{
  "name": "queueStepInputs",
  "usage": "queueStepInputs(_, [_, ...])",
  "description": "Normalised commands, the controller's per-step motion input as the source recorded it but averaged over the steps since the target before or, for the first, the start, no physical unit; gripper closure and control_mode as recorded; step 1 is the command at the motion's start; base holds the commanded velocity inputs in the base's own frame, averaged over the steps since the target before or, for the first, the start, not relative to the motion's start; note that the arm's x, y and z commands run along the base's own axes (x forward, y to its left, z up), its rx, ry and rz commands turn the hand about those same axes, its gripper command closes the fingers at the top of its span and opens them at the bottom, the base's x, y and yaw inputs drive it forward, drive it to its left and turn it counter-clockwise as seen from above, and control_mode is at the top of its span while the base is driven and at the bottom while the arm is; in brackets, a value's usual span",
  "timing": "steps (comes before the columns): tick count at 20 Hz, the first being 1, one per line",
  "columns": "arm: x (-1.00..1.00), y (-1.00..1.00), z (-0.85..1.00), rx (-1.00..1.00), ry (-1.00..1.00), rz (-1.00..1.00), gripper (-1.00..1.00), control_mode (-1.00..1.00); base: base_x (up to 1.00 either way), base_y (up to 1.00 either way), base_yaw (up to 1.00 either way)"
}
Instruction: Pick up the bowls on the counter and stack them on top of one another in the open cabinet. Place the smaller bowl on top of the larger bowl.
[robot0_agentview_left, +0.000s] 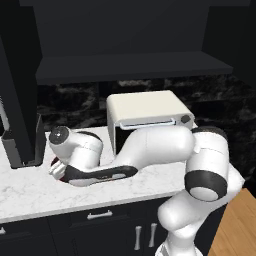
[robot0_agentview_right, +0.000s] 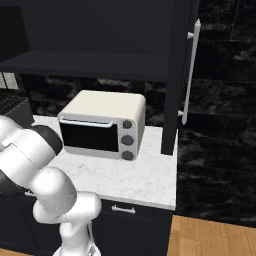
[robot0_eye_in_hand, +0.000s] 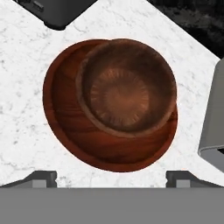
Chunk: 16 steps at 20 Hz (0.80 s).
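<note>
Hand (robot0_eye_in_hand: 111, 177) hovers spread over the small, deep dark-brown wooden bowl (robot0_eye_in_hand: 127, 89), seen sitting inside the wide shallow reddish wooden bowl (robot0_eye_in_hand: 72, 122) on the white marble counter (robot0_eye_in_hand: 26, 144). Pick-up step judged underway; descent and rim pinch needed next.

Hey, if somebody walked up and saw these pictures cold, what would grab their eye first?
Probably the two glossy wooden bowls in the hand view: the smaller bowl overlaps the larger bowl on the white marble counter, right below the open end effector. Next, the big white arm folded low over that counter in the left base view, and the cream toaster oven standing under the dark open cabinet.
</note>
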Motion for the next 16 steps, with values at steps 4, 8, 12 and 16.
queueStepInputs(4, [-0.08, -0.55, 0.75, 0.24, 0.23, -0.22, -1.0, -1.0, 0.0, 0.0, 0.0])
queueStepInputs(8, [-0.17, -0.7, 0.3, 0.33, 0.27, -0.3, -1.0, -1.0, 0.0, 0.0, 0.0])
queueStepInputs(12, [-0.11, -0.36, 0.0, 0.32, 0.21, -0.37, -1.0, -1.0, 0.0, 0.0, 0.0])
queueStepInputs(16, [0.0, -0.17, 0.0, 0.09, 0.11, -0.38, -1.0, -1.0, 0.0, 0.0, 0.0])
